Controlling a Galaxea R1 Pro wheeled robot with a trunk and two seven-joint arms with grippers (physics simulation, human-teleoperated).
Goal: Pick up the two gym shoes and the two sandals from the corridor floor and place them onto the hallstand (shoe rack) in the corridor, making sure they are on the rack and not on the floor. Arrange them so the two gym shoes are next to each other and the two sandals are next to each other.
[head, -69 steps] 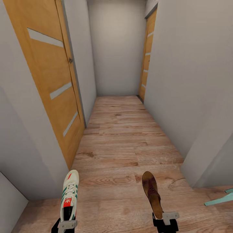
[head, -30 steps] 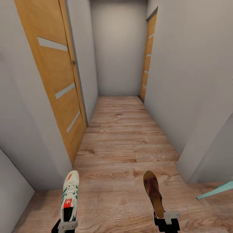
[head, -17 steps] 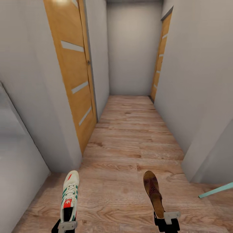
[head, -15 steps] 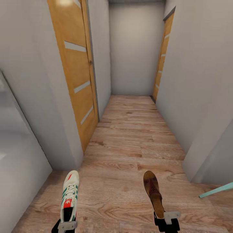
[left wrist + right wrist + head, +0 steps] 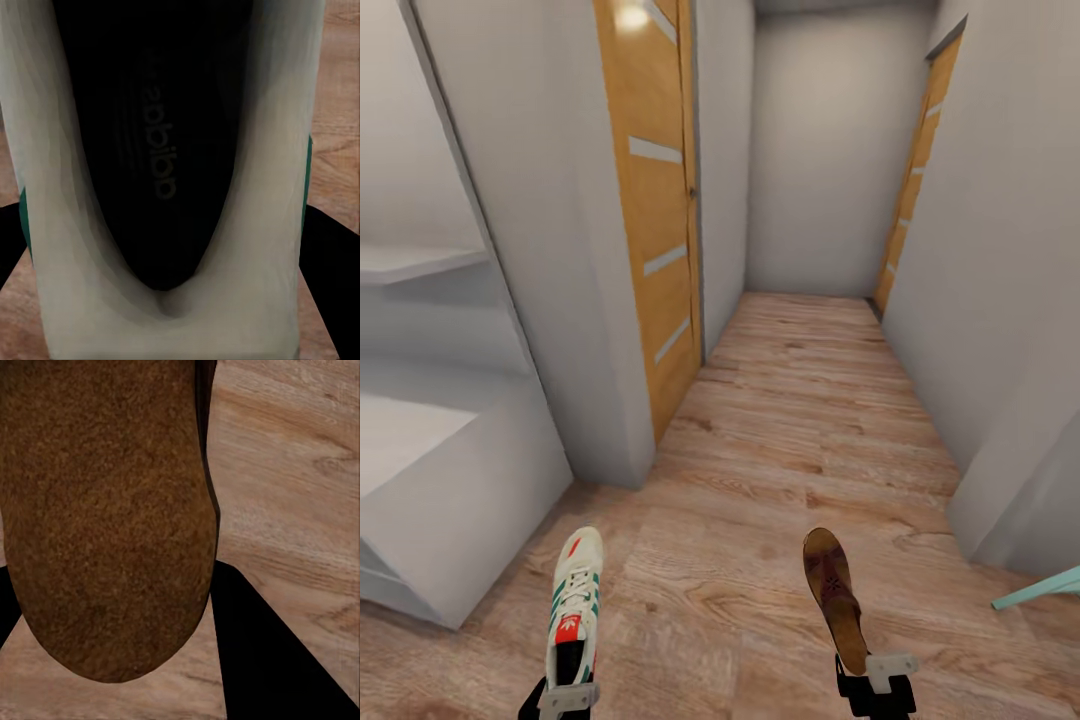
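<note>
My left gripper is shut on the heel of a white gym shoe with green stripes, held toe-forward above the corridor floor. In the left wrist view the gym shoe shows its dark inside and white rim up close. My right gripper is shut on the heel of a brown sandal, also pointing forward. The right wrist view shows the sandal footbed over the planks. The light-grey hallstand stands at the left, with a bench top and an upper shelf.
An orange door sits in the left wall past a grey wall corner. A second orange door is far right. A teal edge juts in at the lower right. The corridor runs ahead to a grey end wall.
The whole view has swung to the left, bringing the hallstand into sight at the left. Both grippers keep the shoe and the sandal in the same places in the picture.
</note>
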